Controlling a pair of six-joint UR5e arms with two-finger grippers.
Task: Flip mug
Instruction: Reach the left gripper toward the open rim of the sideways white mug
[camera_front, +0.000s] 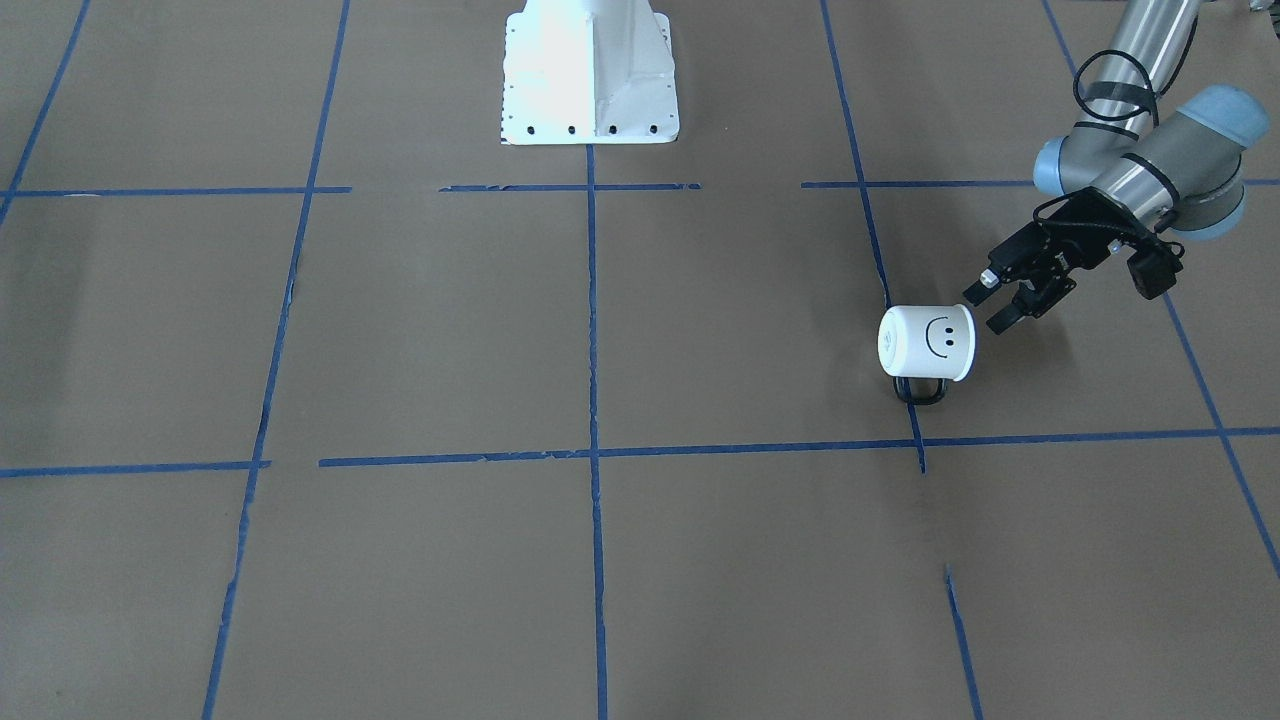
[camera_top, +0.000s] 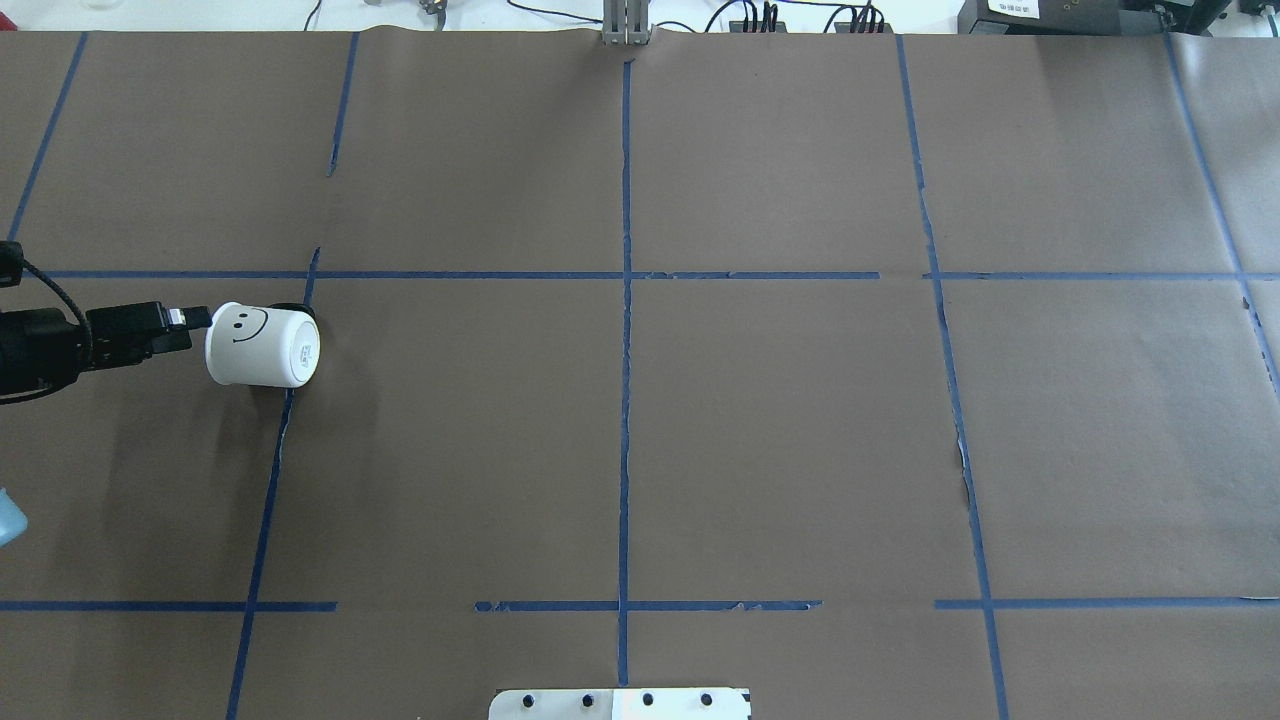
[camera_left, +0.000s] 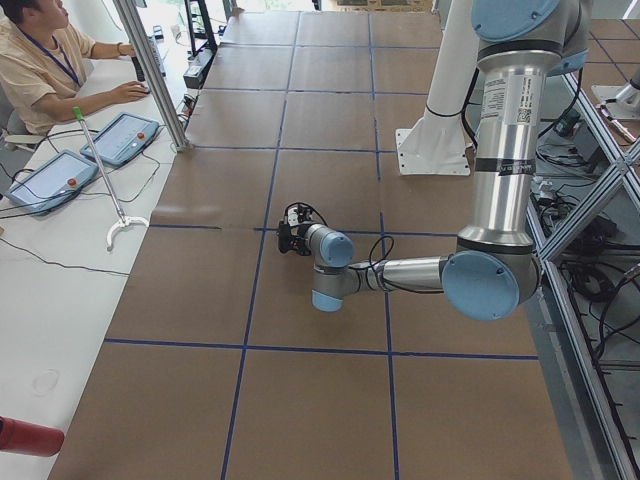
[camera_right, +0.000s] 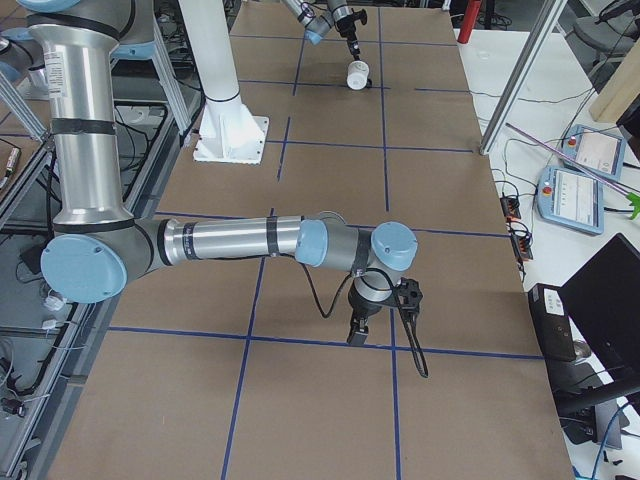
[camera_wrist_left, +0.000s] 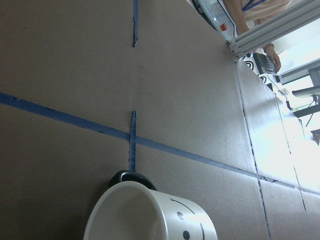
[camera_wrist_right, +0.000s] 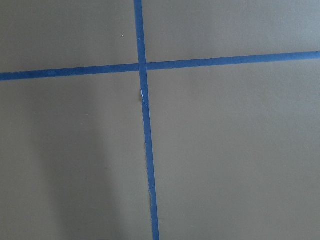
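White mug (camera_front: 928, 342) lying on its side on the bench (camera_front: 600, 330), left fingers (camera_front: 1004, 316) apart just beside its open end, right fingers (camera_right: 356, 333) pointing down, cannot tell whether apart or together

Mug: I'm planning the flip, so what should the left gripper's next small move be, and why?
Probably ease the left gripper forward so its open jaws straddle the rim wall. The mug lies on its side, mouth facing the gripper, and nothing grips it yet.

Brown paper-covered table (camera_top: 800, 450) gridded with blue tape (camera_top: 625, 400).
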